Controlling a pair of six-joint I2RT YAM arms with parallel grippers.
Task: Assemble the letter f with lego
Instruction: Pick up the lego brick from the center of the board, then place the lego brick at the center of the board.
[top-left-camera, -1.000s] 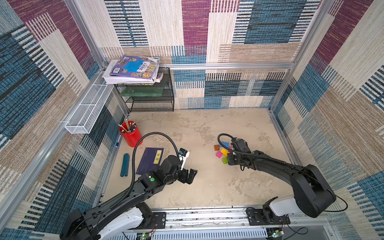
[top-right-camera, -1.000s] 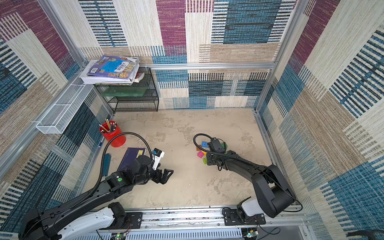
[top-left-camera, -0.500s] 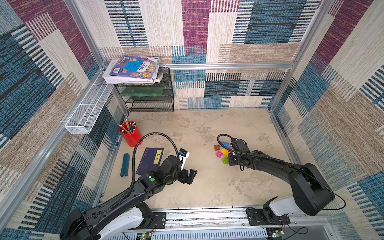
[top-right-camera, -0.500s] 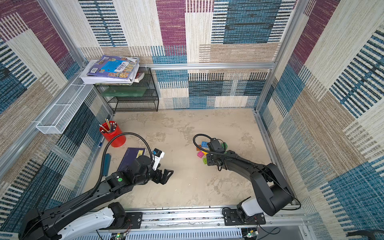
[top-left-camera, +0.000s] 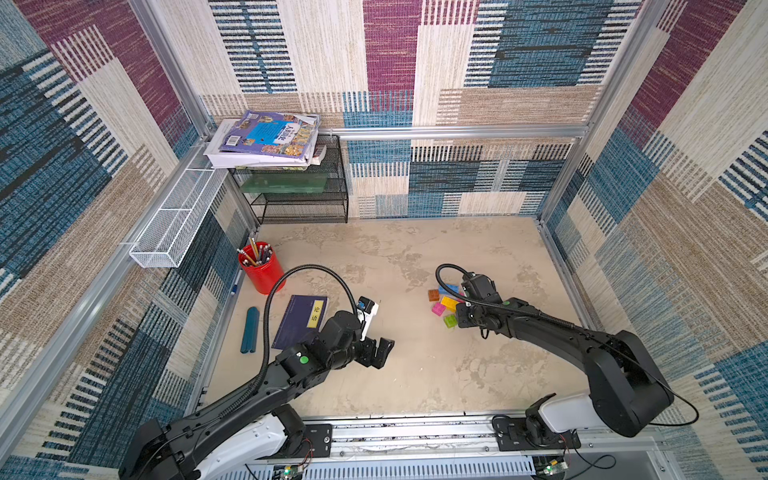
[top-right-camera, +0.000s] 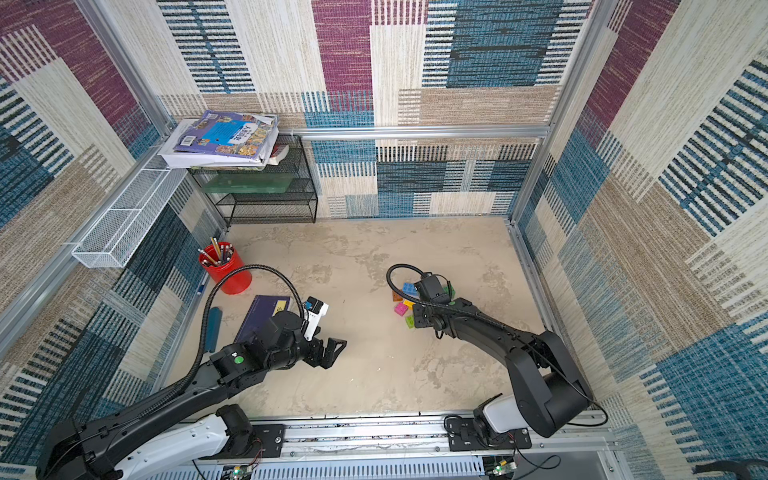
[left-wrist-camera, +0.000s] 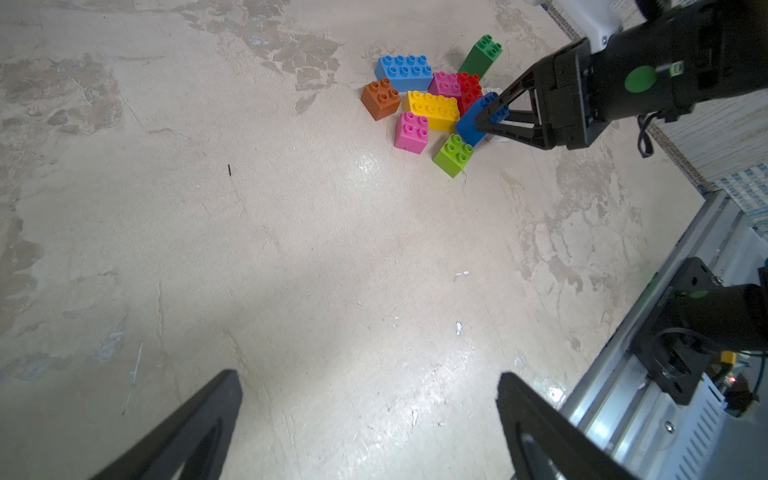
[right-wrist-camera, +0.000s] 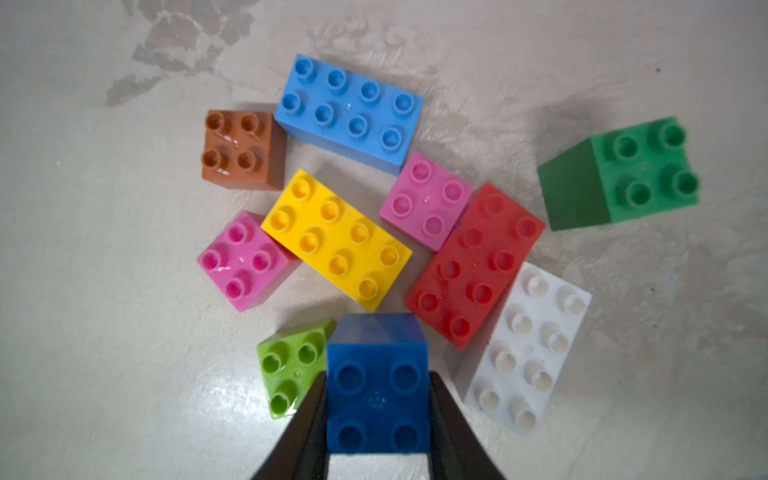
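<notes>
My right pincer (right-wrist-camera: 377, 374) is clenched on the dark blue brick (right-wrist-camera: 376, 399), with a black finger flat against each smooth side and four round studs facing the wrist camera. In the left wrist view that brick hangs tilted, its lower end just beside the lime green brick (right-wrist-camera: 291, 370). My left pincer (left-wrist-camera: 365, 376) is released, its fingers spread wide over bare bench, well apart from the lego (top-left-camera: 448, 302).

The lego lies in a loose cluster on the right half of the bench, all glossy moulded plastic with raised hollow studs. The oblong eight-stud pieces are the light blue brick (right-wrist-camera: 349, 112), yellow brick (right-wrist-camera: 336, 239), red brick (right-wrist-camera: 473, 266) and white brick (right-wrist-camera: 528, 353); red and white lie side by side, touching. The square four-stud pieces are the brown brick (right-wrist-camera: 243, 149), a pink brick (right-wrist-camera: 243, 259) against the yellow one, and a second pink brick (right-wrist-camera: 426, 199) between light blue and red. The dark green brick (right-wrist-camera: 619, 174) stands apart and looks taller than the rest.

The bench (top-left-camera: 415, 374) is a beige slab mottled with darker patches, shiny where the light strikes it. The walls are woven, carpet-like patchwork in blue, plum, tan and cream, held by aluminium rails. At the back left is a black wire-mesh shelf (top-left-camera: 299, 199) with a stack of books (top-left-camera: 266, 139) on top, and a white mesh basket (top-left-camera: 174, 220) hangs on the side wall. On the bench's left side are a red pencil cup (top-left-camera: 262, 270), a dark purple booklet (top-left-camera: 301, 320) and a teal bar (top-left-camera: 250, 330)
</notes>
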